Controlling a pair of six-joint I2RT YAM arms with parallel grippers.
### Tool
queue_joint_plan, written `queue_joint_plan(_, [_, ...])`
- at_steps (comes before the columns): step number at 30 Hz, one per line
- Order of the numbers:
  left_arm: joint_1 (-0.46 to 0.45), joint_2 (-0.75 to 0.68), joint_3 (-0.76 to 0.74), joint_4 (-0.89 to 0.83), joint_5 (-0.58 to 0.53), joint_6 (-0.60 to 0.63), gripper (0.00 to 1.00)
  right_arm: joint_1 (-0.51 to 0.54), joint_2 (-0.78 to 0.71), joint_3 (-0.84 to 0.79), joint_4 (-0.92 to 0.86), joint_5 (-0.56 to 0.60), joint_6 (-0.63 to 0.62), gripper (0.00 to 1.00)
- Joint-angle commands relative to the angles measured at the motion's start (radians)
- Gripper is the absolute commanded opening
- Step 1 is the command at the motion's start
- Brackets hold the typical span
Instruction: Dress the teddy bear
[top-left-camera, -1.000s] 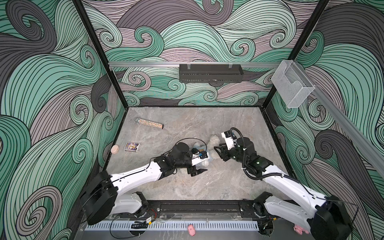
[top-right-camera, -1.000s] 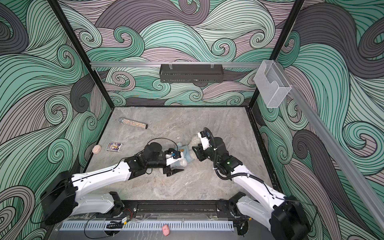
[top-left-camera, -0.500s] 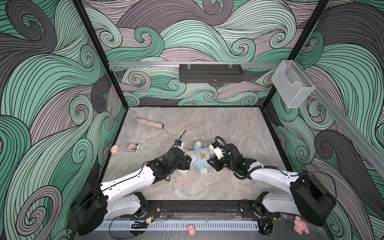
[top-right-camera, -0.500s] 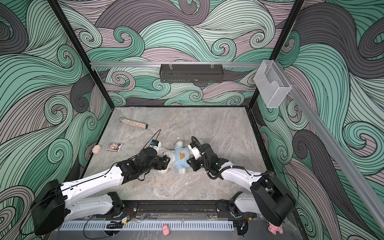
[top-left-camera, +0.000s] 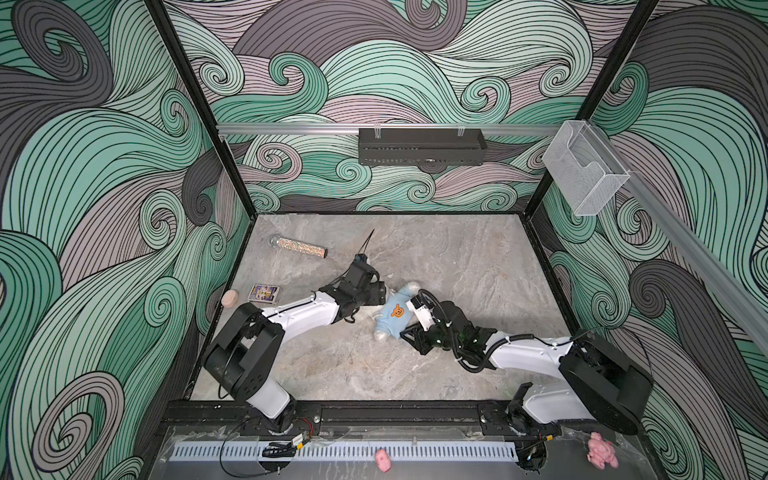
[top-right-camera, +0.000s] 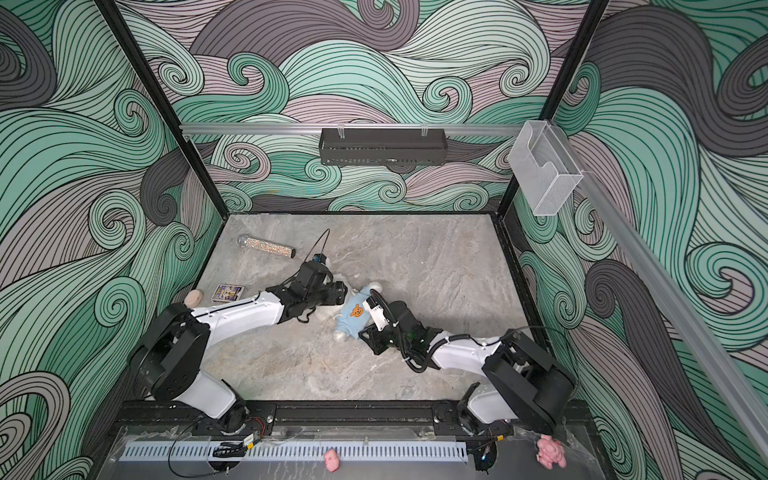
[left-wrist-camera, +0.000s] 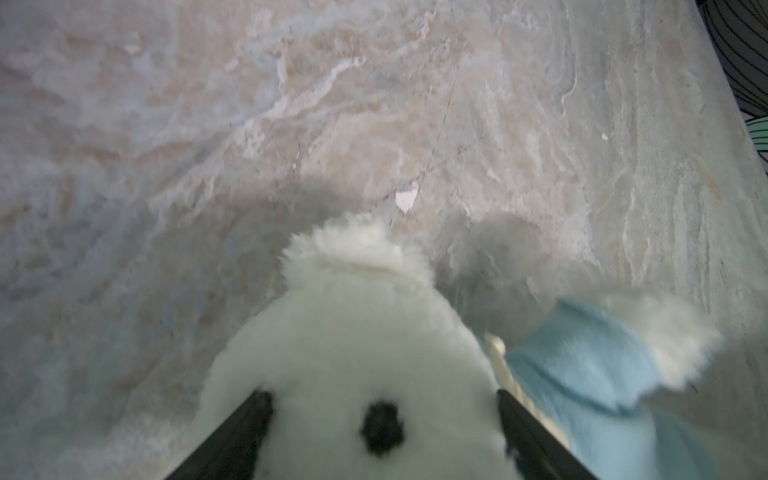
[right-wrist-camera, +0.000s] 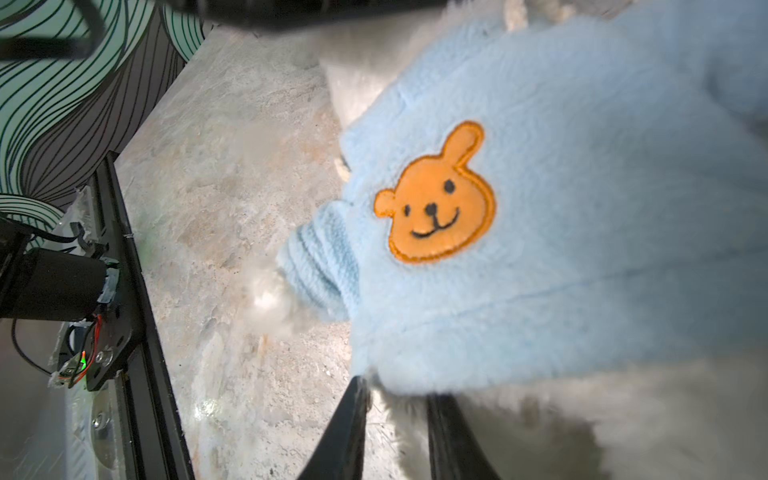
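The teddy bear (top-left-camera: 392, 311) lies in the middle of the table (top-left-camera: 457, 266) with its blue sweater (right-wrist-camera: 540, 208) already on. The left gripper (left-wrist-camera: 382, 399) straddles its head, fingers wide; I cannot tell whether they squeeze. The right gripper (right-wrist-camera: 397, 390) nips white fur below the hem. I'd catch the hem itself and tug gently legward.

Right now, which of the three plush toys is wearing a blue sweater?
The white teddy bear on the table. The small pink toy and the bigger pink toy, off the table, show only pink.
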Motion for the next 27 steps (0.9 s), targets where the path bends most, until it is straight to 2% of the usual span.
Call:
queue_joint_plan(1, [0.035,0.028,0.063,-0.045,0.026,0.082,0.83,0.015,0.009,0.04,0.02,-0.03,0.016,0.3])
queue_joint_plan(5, [0.075,-0.013,0.084,-0.063,-0.025,0.121,0.85,0.014,-0.098,0.047,-0.052,-0.002,-0.039,0.36])
queue_joint_plan(9, [0.106,-0.121,0.047,-0.059,-0.149,0.163,0.87,-0.01,-0.295,0.066,-0.231,0.142,-0.147,0.46])
queue_joint_plan(11, [0.119,-0.183,0.003,-0.031,-0.217,0.183,0.88,-0.05,-0.385,0.07,-0.29,0.235,-0.187,0.53])
queue_joint_plan(14, [0.138,-0.286,-0.078,0.027,-0.336,0.244,0.89,-0.163,-0.478,0.074,-0.345,0.396,-0.222,0.64])
queue_joint_plan(16, [0.148,-0.348,-0.143,0.086,-0.442,0.304,0.96,-0.265,-0.515,0.076,-0.359,0.479,-0.242,0.7])
queue_joint_plan(18, [0.163,-0.389,-0.206,0.166,-0.527,0.377,0.99,-0.341,-0.523,0.074,-0.341,0.579,-0.275,0.82])
queue_joint_plan(20, [0.191,-0.414,-0.247,0.216,-0.561,0.433,0.98,-0.418,-0.502,0.069,-0.305,0.653,-0.309,0.89])
queue_joint_plan(21, [0.212,-0.419,-0.259,0.225,-0.567,0.449,0.99,-0.458,-0.479,0.066,-0.282,0.686,-0.317,0.98])
queue_joint_plan(23, [0.254,-0.41,-0.271,0.233,-0.568,0.47,0.98,-0.521,-0.418,0.052,-0.209,0.718,-0.324,0.99])
queue_joint_plan(27, [0.354,-0.327,-0.321,0.344,-0.493,0.507,0.99,-0.622,-0.23,0.038,-0.05,0.678,-0.363,0.99])
